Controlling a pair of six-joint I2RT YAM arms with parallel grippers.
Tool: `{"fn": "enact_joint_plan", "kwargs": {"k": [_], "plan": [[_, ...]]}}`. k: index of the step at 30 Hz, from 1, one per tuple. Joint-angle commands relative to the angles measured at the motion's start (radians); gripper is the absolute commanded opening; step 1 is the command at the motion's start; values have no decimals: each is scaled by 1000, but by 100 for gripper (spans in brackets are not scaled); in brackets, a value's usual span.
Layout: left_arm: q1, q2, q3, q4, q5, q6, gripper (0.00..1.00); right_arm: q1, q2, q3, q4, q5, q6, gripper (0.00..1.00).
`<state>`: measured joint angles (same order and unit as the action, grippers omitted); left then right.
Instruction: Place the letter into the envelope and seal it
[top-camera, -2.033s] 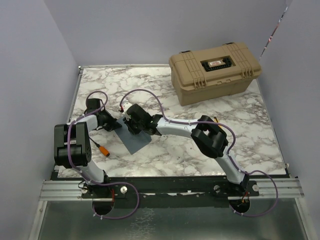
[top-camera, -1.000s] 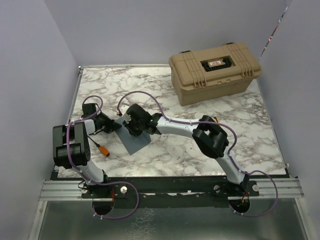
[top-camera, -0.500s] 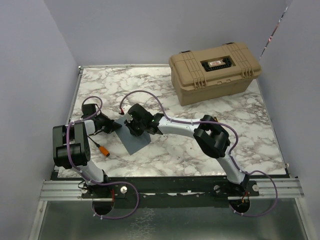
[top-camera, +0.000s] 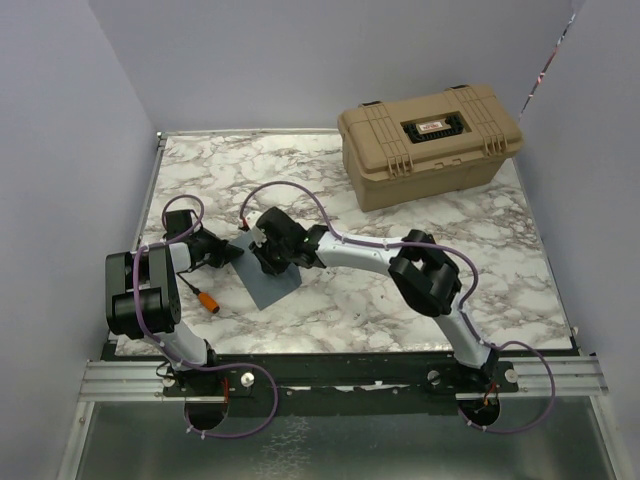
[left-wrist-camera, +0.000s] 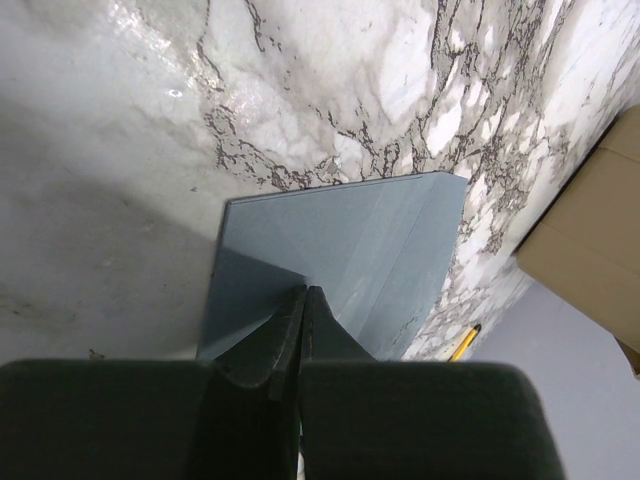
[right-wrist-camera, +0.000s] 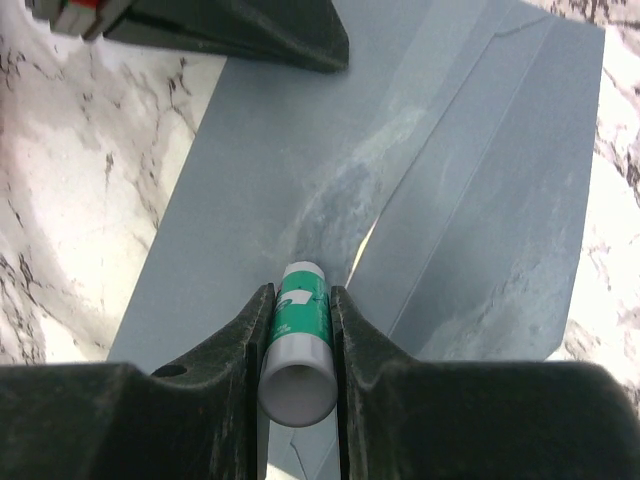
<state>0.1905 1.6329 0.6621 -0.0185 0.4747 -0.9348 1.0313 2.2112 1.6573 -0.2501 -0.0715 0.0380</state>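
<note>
The envelope (top-camera: 272, 283), slate blue-grey, lies flat on the marble tabletop (top-camera: 500, 260), in its left half and closer to the near edge than to the far one, turned at an angle to the edges. In the right wrist view the envelope (right-wrist-camera: 470, 200) shows long fold lines and a paler, smeared patch (right-wrist-camera: 345, 175) on its surface. Beside this patch a thin cream strip (right-wrist-camera: 366, 243) shows at one fold. The right gripper (right-wrist-camera: 298, 295) is closed on a glue stick (right-wrist-camera: 297, 335), white with a green label, which stands between the two fingers; its far end points down at the envelope, just beside the cream strip, and seems to touch the paper. In the top view this right gripper (top-camera: 268, 262) is over the far part of the envelope. The left gripper (left-wrist-camera: 303, 300) has its jaws fully closed with nothing between them, and the joined tips rest on the envelope (left-wrist-camera: 350, 230) near its left edge. From above, the left gripper (top-camera: 232, 253) is at the far left corner of the envelope, close to the right one but not touching it. A small orange and black object (top-camera: 205, 298) lies on the tabletop to the left of the envelope, near the left arm. A tan hard case (top-camera: 430, 145) stands with its lid shut at the far right corner of the tabletop, well apart from the envelope.
</note>
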Motion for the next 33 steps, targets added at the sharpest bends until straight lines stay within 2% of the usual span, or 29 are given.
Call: {"fn": "enact_joint_plan", "kwargs": {"k": [1,4,8,19,24,26,33], "plan": [[-5,58,-71,-143,-144,40,0,-10,121,66,-115,39,30,0],[-6,60,-72,-140,-142,41,0,-13,155,114,-98,47,19,0],[-5,60,-73,-138,-137,40,0,-19,211,209,-165,93,53,0],[-5,64,-65,-132,-143,36,0,10,30,-43,-128,35,53,0],[-5,73,-67,-130,-144,38,0,10,20,-75,-112,79,68,0],[-5,75,-68,-129,-141,39,0,5,57,-41,-112,138,73,0],[-6,54,-72,-129,-128,39,0,-45,213,211,-135,171,62,0]]}}
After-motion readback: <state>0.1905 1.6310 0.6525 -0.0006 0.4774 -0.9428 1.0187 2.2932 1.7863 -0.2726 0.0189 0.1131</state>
